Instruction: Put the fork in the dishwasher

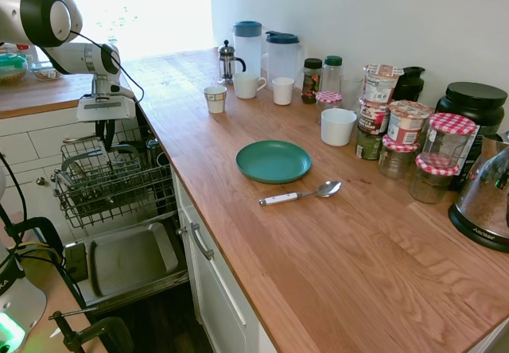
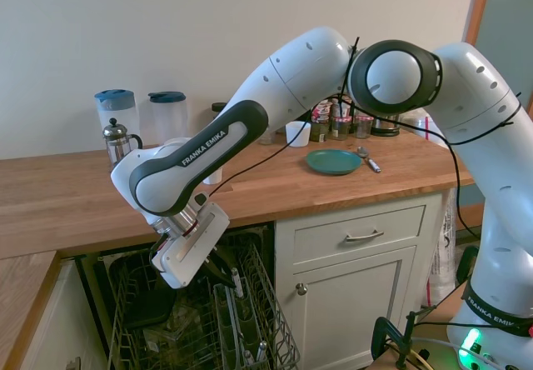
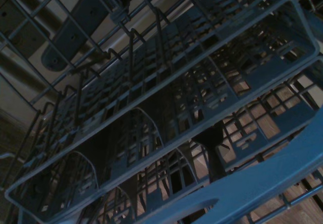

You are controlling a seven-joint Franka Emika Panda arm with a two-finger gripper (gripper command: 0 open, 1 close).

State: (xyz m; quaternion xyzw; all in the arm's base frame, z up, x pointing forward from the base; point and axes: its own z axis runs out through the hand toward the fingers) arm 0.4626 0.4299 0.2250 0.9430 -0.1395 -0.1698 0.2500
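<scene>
**While the gripper hangs low over the rack, a slim white piece stands among the wires**

Where the white Franka arm (image 2: 300, 74) comes in from the right of the second exterior view, it folds at a large grey-ringed joint near the top. From there it slopes down to the left, and its grey-and-white forearm ends in a tilted wrist at the lower left of centre. The gripper (image 2: 218, 263) points down and to the right into the open white-fronted dishwasher (image 1: 111, 182). It sits just above the grey wire dish rack (image 2: 250, 328). The gripper is nearly closed.

Just right of the gripper, a small slim fork with a white handle (image 2: 237, 282) stands almost upright inside the rack. Its tines are too small to make out. I cannot tell whether the gripper touches it.

Seen from the first exterior view, the gripper (image 1: 106, 137) hangs at the left of the frame over the rack, and the grey metal inner door panel (image 1: 127, 261) lies open below it. On the wooden countertop (image 1: 334, 273) a white-handled spoon with a round bowl (image 1: 298, 195) lies just below a round green plate (image 1: 273, 160).

The wrist view is dim and filled by a grey plastic cutlery basket (image 3: 166, 108) set among the rack wires.
</scene>
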